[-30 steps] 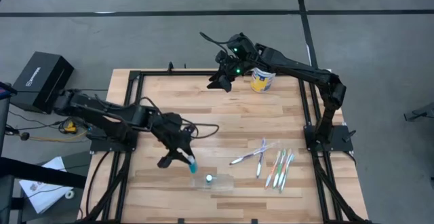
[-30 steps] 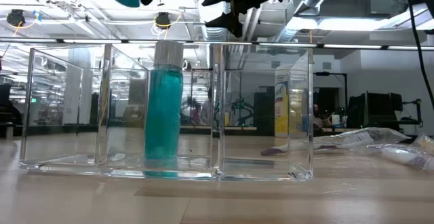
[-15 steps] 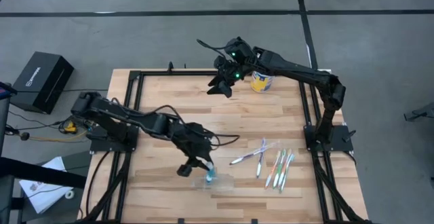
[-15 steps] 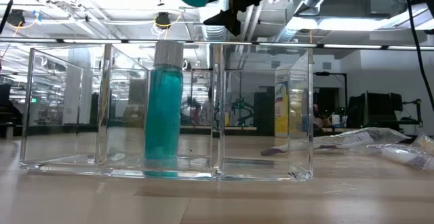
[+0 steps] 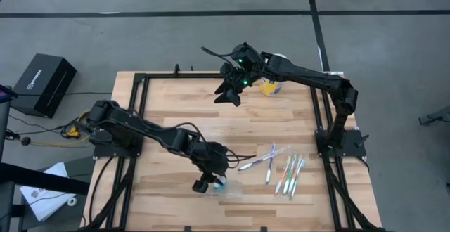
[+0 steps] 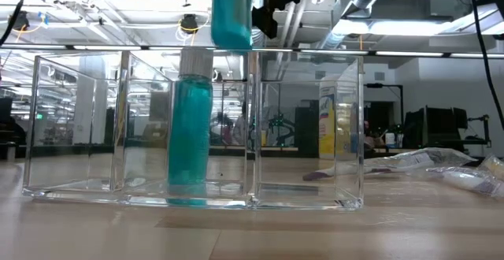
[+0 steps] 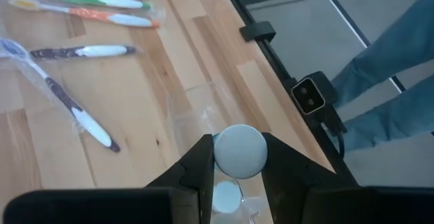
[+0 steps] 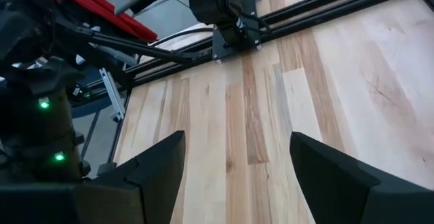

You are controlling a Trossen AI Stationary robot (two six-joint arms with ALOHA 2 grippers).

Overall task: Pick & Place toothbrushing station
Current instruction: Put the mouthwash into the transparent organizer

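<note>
Teal tube (image 6: 231,12) hangs upright — long axis vertical, white cap (image 7: 239,151) up — clamped in the left gripper (image 5: 208,183) above the clear organizer (image 6: 307,134), where a second tube (image 6: 190,130) stands. Right gripper (image 5: 230,91) waits with fingers apart over the table's far side.

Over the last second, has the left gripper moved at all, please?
Yes. The left gripper, holding a teal tube, moved rightward to above the clear organizer.

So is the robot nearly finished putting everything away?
Not yet. One teal tube already stands in the clear organizer. The left gripper holds the second tube just above it. The toothbrushes lie on the table; the right gripper waits.
</note>
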